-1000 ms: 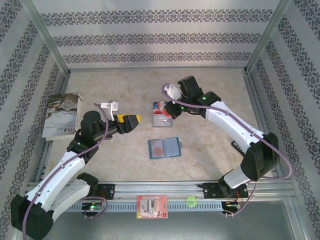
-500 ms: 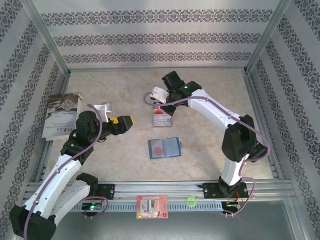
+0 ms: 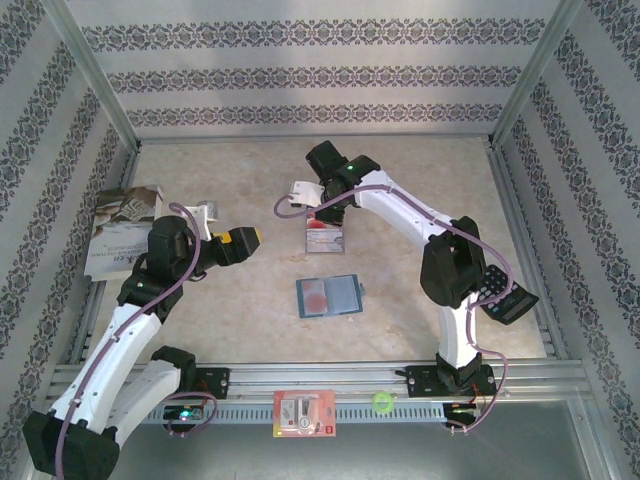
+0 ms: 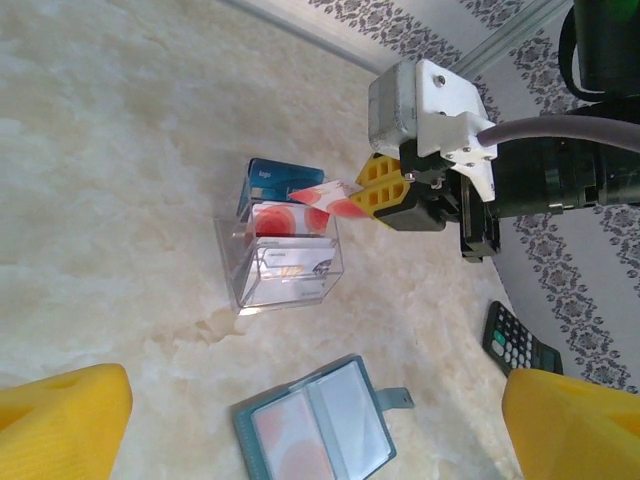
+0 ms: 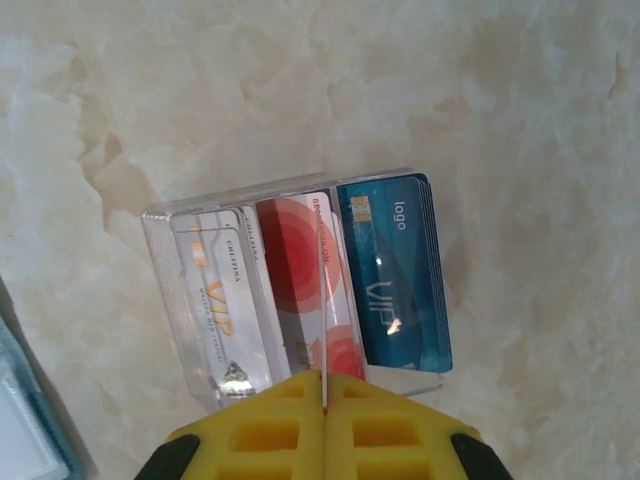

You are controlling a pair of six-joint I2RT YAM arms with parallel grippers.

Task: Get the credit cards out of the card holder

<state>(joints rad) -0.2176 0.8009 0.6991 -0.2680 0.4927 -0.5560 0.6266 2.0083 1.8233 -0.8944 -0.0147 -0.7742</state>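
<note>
The wallet (image 3: 328,296) lies open and flat near the middle of the table (image 3: 420,180), clear pockets up. A reddish round mark shows through its left pocket. No jaw touches it.

At 12 o'clock from the wallet, near but apart, stands a clear box (image 3: 323,238). It holds a pale card (image 5: 215,300), a red-and-white card (image 5: 290,280) and a blue card (image 5: 395,280) side by side.

Just above the box hangs the right gripper (image 4: 372,192), its yellow jaws pressed together on the edge of another red-and-white card, the held card (image 4: 320,193). From the right wrist this card is seen edge-on as a thin line over the boxed red one. Whether it touches the box cannot be told. The wallet is at 6 o'clock from these jaws, with the box between.

The left gripper (image 3: 250,238) hovers at 10 o'clock from the wallet, well apart from it, jaws spread wide and holding nothing. In its wrist view the wallet lies on the table between the two yellow fingers (image 4: 60,420).

A calculator (image 3: 505,295) lies at 3 o'clock from the wallet, by the right arm. A book (image 3: 122,230) lies at 9 o'clock, at the table's left edge.
</note>
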